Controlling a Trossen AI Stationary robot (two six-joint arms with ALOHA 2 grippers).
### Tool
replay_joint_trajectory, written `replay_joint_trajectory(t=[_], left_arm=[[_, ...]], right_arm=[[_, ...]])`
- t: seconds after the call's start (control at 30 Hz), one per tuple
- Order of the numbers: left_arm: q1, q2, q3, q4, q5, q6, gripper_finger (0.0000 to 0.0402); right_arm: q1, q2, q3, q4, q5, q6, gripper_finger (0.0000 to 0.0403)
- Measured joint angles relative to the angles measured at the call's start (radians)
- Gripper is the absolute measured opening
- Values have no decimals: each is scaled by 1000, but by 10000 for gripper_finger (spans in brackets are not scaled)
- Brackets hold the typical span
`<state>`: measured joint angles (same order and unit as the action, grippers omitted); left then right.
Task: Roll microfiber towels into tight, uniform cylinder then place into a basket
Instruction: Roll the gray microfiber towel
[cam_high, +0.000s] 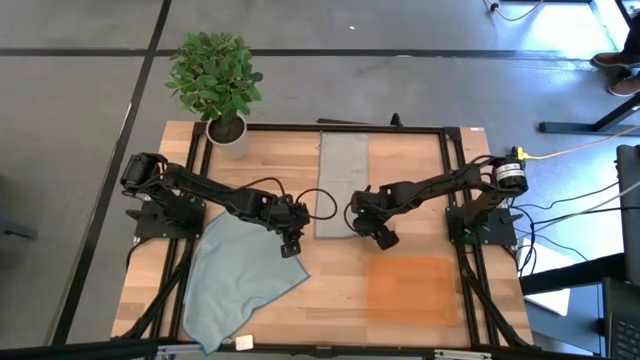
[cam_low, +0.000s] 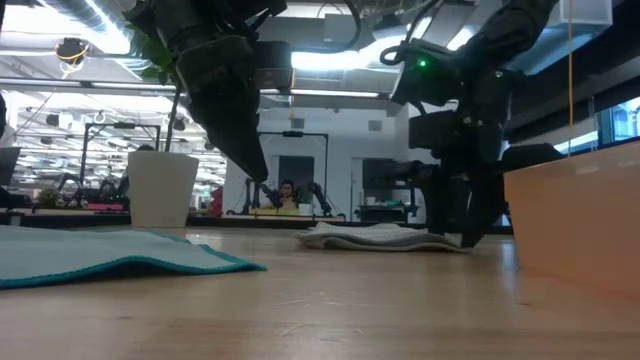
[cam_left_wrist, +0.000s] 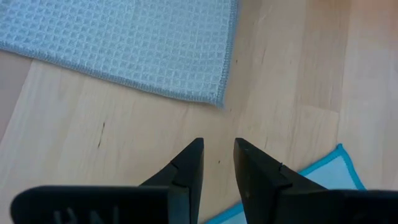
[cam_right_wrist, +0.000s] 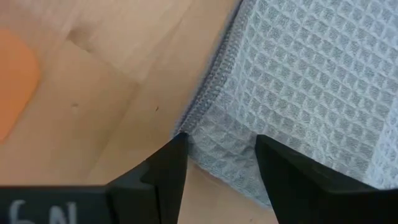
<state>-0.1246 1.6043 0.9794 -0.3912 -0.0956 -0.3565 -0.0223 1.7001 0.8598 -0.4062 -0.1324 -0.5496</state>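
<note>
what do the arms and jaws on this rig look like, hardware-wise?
Both arms are matte black, jointed links with loose black cables looping alongside. The left gripper and right gripper end in flat, tapering black jaws. The right arm carries a silver collar with a yellow mark near its base, and a green light in the low view.

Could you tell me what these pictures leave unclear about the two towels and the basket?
- Basket: the low view cuts it at the right edge; its inside is unseen.
- Pale blue towel: the low view's left edge crops it.
- Grey towel: the right claw straddles its corner, but contact cannot be told.
- Left claw: over bare wood.
</note>
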Motion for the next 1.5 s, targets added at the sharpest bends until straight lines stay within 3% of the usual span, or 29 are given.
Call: replay_joint_trajectory(t=[0.17, 0.4, 1.03, 1.37, 1.5], left_arm=[[0, 0, 0, 0, 0, 0, 80], [0, 0, 0, 0, 0, 1, 80], [0, 0, 0, 6, 0, 26, 80], [0, 0, 0, 11, 0, 27, 80], [0, 0, 0, 12, 0, 54, 80]], right_arm=[[0, -16, 67, -57, -5, 99, 193], [31, -44, 97, -121, -49, 110, 193], [71, -34, -40, 52, 8, 44, 193], [74, -37, -76, 118, 82, 80, 192], [74, -37, -79, 121, 92, 145, 173]])
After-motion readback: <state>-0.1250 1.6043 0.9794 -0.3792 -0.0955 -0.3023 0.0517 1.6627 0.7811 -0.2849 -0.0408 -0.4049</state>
